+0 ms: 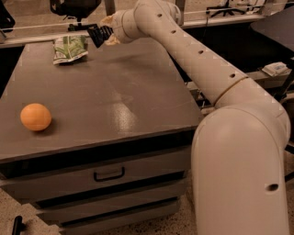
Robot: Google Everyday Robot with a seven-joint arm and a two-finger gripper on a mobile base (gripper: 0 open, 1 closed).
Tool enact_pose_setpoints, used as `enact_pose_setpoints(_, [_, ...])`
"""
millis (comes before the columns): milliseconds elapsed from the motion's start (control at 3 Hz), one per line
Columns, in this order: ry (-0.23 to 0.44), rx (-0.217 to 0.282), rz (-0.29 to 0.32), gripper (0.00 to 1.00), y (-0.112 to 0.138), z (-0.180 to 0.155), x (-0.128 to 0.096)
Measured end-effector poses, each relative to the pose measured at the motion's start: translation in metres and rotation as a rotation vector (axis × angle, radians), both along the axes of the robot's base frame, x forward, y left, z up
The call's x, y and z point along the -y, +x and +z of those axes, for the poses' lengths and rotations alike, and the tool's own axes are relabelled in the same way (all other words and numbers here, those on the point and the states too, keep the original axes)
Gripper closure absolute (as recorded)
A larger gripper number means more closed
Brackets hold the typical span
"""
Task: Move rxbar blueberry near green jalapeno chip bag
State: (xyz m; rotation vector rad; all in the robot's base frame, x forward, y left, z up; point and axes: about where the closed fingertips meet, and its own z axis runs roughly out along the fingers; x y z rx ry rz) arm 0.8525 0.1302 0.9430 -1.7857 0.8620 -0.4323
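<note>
The green jalapeno chip bag [70, 48], green and white and crinkled, lies at the far left of the grey tabletop. My gripper [106, 36] is at the far edge of the table, just right of the bag. It is opening around the rxbar blueberry [97, 34], a dark bar that sticks out from the fingers toward the bag. The bar hangs slightly above the tabletop, a short gap from the bag's right edge. Part of the bar is hidden in the gripper.
An orange ball-like fruit [36, 116] sits at the near left of the grey drawer cabinet's top [119, 92]. My pale arm [197, 59] crosses the far right corner of the table. A dark chair base [73, 7] stands behind the table.
</note>
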Motion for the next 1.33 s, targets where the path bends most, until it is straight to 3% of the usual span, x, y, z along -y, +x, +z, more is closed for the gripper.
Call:
enact_pose_setpoints(667, [-0.001, -0.006, 0.006, 0.15, -0.0004, -0.0047, -0.0049])
enact_pose_setpoints(1000, [-0.002, -0.009, 0.010, 0.00, -0.0006, -0.0070, -0.0074])
enact_pose_setpoints(1333, [-0.002, -0.009, 0.010, 0.00, -0.0006, -0.0072, -0.0076])
